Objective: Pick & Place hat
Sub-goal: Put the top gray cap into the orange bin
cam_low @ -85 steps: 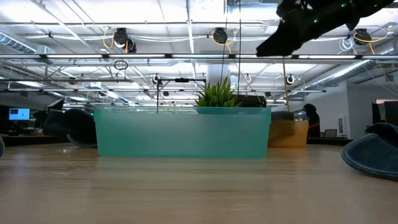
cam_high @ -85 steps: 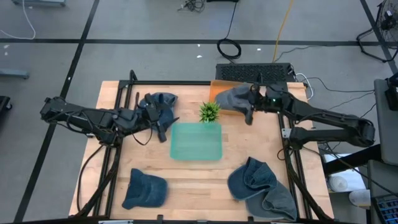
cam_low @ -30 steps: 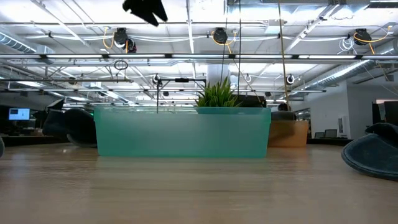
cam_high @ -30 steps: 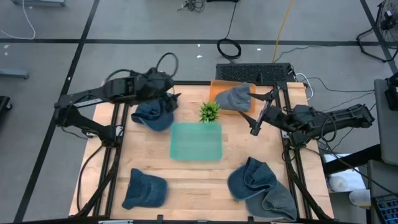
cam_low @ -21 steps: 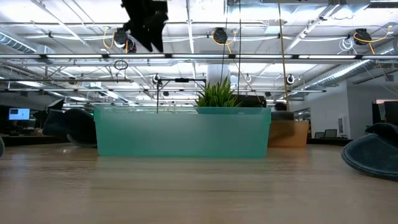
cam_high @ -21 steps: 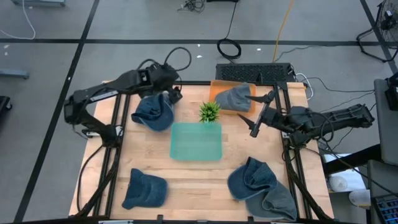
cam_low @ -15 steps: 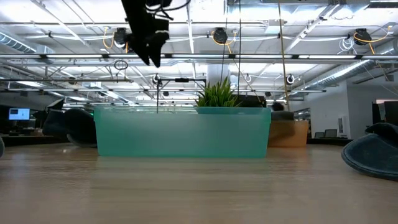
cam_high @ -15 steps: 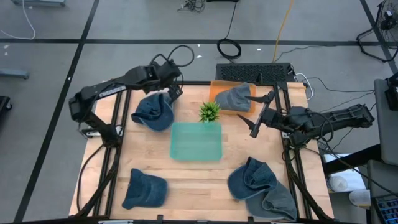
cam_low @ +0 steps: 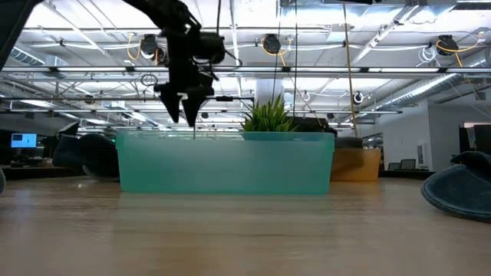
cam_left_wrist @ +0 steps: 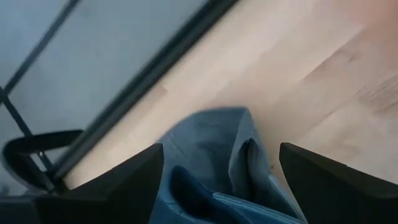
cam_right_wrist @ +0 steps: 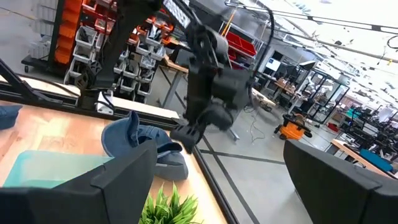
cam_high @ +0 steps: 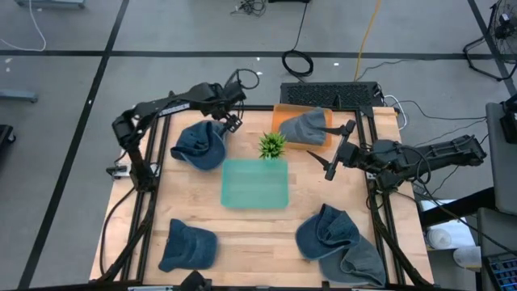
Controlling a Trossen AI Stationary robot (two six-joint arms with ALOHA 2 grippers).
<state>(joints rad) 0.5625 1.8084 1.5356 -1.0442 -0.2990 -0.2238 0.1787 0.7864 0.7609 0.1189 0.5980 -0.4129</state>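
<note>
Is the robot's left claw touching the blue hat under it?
Apart. The right wrist view shows the left gripper hanging open above the blue denim hat, with a gap.

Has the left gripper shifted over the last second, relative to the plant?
Yes. In the high view the left gripper has swung closer to the plant, toward the table's back edge, above the hat; its fingers are open.

Apart from the white Trossen label on the left arm, no text, label, brand, number or sign can be read in any view. The glowing blue monitor screen (cam_low: 23,140) far back in the room is too small to make out, and the red and orange storage bins (cam_right_wrist: 69,25) on the shelving show no legible marking.
</note>
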